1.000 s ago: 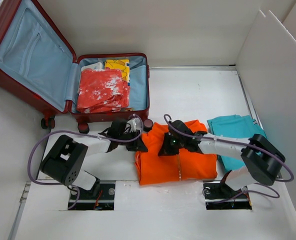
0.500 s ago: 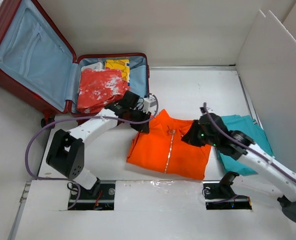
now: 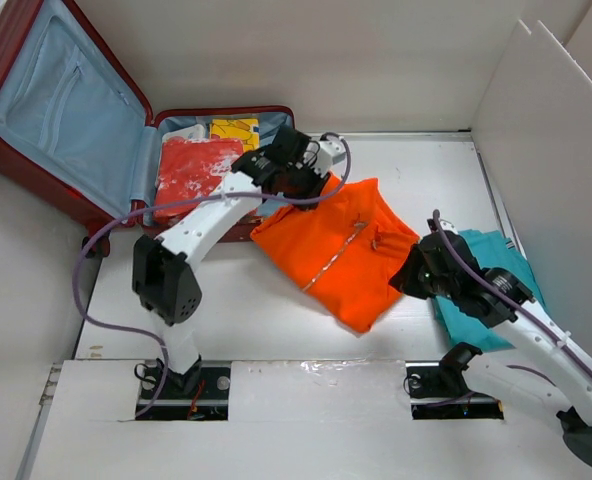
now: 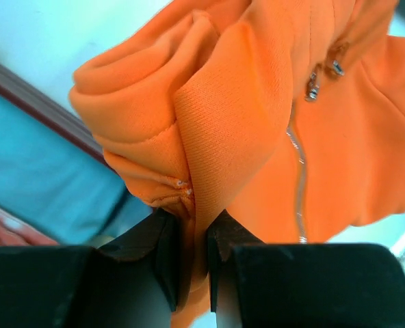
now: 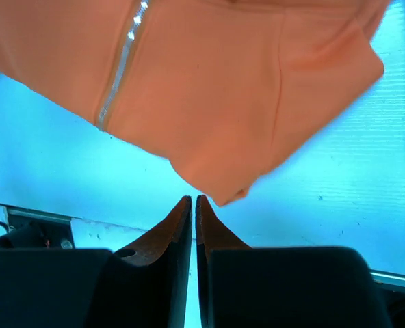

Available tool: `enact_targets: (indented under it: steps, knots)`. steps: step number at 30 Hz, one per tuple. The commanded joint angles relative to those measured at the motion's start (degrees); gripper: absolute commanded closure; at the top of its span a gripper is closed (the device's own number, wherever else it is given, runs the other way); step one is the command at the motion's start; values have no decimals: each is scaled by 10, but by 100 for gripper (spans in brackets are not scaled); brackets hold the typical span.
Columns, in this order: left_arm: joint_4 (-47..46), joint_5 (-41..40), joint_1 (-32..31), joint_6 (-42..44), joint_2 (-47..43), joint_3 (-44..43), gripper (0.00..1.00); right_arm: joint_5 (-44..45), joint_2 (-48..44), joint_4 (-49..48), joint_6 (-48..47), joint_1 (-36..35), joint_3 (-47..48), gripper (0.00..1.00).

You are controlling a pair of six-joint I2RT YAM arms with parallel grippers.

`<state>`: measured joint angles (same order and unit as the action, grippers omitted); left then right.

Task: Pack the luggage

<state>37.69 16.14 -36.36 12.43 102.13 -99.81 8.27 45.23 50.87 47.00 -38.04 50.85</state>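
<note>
The luggage lies open at the back left, a dark red shell with light blue lining; its rim also shows in the left wrist view. My left gripper is shut on a bunched fold of the orange zip jacket and holds it up beside the luggage's right edge. The left wrist view shows the fold pinched between the closed fingers of that gripper. My right gripper is shut and empty, just off the jacket's lower corner; its fingertips touch each other.
A red-and-white folded garment and a yellow item lie in the luggage's base. A teal garment lies on the table under my right arm. A white board wall stands at the right.
My left gripper has carried the jacket up and back toward the luggage. My right gripper has let go of the jacket and moved right and up; the jacket now hangs slanted from the left gripper.
</note>
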Motion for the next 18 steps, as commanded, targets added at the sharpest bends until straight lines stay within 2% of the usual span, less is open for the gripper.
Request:
enact_targets:
  steps: [1, 5, 8, 9, 18]
  knots:
    - [24, -22, 40, 15, 42, -129, 100, 15, 0, 12, -20, 8, 32, 88]
    - [49, -22, 116, 15, 120, -277, 100, 15, 6, 23, -34, 18, 37, 88]
    - [70, -22, 166, 15, 145, -376, 100, 15, 6, 29, -40, 24, 37, 88]
    - [70, -16, 199, 15, 145, -388, 100, 15, 6, 29, -40, 24, 37, 88]
    - [22, 16, 355, 35, 116, -339, 100, 20, -5, 34, -65, 46, 21, 88]
